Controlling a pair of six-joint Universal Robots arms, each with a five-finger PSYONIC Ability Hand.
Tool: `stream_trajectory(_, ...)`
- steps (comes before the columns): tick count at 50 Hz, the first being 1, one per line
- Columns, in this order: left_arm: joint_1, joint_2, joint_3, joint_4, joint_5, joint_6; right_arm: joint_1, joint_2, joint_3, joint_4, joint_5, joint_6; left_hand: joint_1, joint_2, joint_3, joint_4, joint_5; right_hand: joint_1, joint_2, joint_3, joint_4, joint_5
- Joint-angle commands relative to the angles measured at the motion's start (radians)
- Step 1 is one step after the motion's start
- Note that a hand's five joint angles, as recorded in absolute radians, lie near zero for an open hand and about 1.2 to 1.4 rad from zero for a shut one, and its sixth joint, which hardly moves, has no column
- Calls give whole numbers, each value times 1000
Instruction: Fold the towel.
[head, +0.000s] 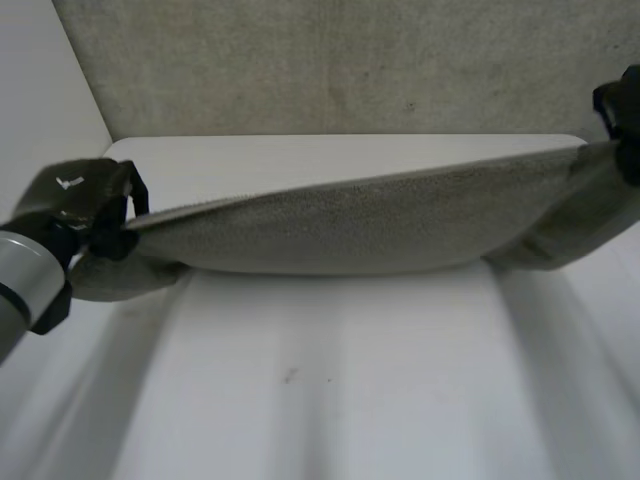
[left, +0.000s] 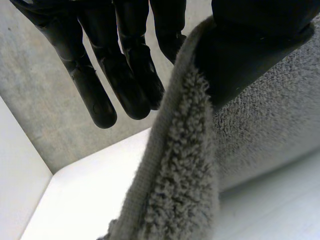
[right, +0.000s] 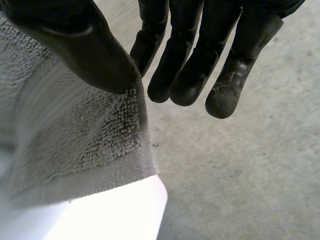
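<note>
Left hand (head: 85, 200) thumb-pinches towel (head: 370, 225) taut; right hand (head: 625, 115) too.

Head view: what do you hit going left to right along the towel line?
Grey left arm → left robot hand, pinching one end of the towel → towel, stretched between the hands above the white table → right robot hand, pinching the other end.

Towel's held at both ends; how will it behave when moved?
Likely floppy: the towel sags between the left hand and right hand. Probably not slippery: its thick looped pile should hold in each pinch. Loose ends hang below both hands and may drag on the table.
</note>
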Motion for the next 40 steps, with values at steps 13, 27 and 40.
stream_trajectory(13, 1, -207, 276, -227, 6, 205, 8, 253, -187, 156, -11, 11, 191, 178, 180, 178, 184, 49, 63, 54, 53, 47)
stream_trajectory(27, -26, -668, 982, -161, 4, 247, 65, 707, -758, -32, -1, 23, 191, 178, 180, 178, 184, 49, 63, 54, 53, 47)
stream_trajectory(40, -20, -551, 1122, 109, 2, -86, 68, 512, -810, -302, -11, 264, 191, 178, 180, 178, 184, 49, 63, 54, 53, 47)
